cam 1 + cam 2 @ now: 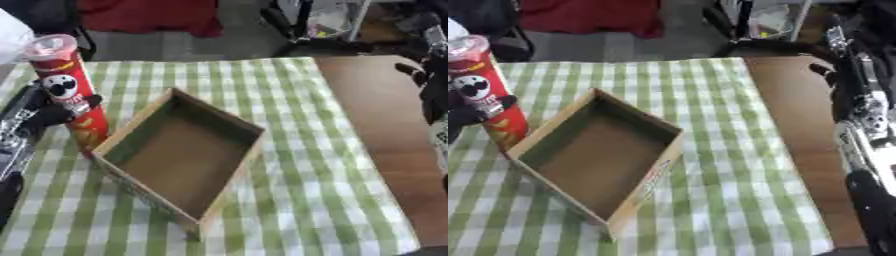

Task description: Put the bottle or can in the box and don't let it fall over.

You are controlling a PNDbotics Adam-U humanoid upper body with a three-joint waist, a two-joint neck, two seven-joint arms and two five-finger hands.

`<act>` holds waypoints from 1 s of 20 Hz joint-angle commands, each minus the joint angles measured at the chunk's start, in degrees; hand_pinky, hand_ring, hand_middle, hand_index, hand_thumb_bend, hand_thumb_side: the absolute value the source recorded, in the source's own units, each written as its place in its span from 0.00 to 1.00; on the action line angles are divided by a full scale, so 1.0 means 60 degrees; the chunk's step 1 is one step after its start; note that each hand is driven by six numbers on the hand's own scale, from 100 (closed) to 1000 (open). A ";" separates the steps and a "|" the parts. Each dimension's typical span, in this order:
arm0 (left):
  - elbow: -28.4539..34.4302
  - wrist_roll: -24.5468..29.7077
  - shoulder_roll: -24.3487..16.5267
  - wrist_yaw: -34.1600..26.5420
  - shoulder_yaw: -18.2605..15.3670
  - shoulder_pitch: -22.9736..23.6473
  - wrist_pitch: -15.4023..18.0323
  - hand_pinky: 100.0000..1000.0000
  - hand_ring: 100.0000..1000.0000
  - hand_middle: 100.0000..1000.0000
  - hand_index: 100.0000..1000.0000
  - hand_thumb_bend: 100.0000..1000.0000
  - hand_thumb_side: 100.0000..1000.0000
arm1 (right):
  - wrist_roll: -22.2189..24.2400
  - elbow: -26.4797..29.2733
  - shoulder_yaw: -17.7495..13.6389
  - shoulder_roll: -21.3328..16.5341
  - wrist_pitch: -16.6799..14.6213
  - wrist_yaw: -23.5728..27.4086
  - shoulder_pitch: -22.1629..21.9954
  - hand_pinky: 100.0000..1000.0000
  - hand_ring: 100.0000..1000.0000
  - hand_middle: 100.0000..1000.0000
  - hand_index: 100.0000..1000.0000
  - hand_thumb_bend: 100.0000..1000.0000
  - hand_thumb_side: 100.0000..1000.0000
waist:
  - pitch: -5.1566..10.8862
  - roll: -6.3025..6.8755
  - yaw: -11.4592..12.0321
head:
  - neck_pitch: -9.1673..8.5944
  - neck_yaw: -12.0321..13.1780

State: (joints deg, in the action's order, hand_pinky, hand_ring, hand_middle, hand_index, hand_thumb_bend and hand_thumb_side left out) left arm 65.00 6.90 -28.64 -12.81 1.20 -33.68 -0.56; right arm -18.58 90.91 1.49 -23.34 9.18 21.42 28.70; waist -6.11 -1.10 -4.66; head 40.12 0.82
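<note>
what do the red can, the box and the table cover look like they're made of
Red can, held by the left hand: likely printed cardboard tube, slightly glossy, with a clear plastic lid.
Box: looks like thin wood or stiff board, matte brown, with pale raw-looking edges.
Table cover: green and white checked cloth or vinyl; it lies flat, so which one is unclear.

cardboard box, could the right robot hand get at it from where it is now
Probably yes. The right robot hand hangs at the table's right edge, and only bare wooden tabletop and checked tablecloth lie between it and the open cardboard box.
</note>
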 commanded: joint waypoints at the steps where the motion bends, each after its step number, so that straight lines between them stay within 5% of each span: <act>1: 0.0205 -0.0051 -0.0263 0.0135 -0.0046 -0.0219 0.0124 1.00 0.38 0.37 0.42 0.42 0.00 | -0.0012 0.0073 -0.0065 -0.0112 -0.0017 -0.0042 0.0128 0.82 0.83 0.82 0.84 0.25 0.64 | 0.0101 0.0021 -0.0015 | -0.0082 -0.0004; 20: 0.1498 -0.0399 -0.0616 -0.0170 0.0017 -0.1150 0.0084 0.99 0.37 0.35 0.39 0.43 0.00 | -0.0022 0.0095 -0.0085 -0.0209 -0.0029 -0.0036 0.0091 0.82 0.83 0.82 0.84 0.23 0.65 | 0.0242 0.0055 0.0041 | 0.0072 -0.0260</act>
State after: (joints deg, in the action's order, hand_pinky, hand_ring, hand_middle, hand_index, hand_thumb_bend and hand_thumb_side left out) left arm 71.85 4.77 -30.27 -13.12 1.39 -39.00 0.33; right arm -18.65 90.90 1.47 -23.34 9.13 21.42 28.63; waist -5.73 -0.89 -4.46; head 40.27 -0.43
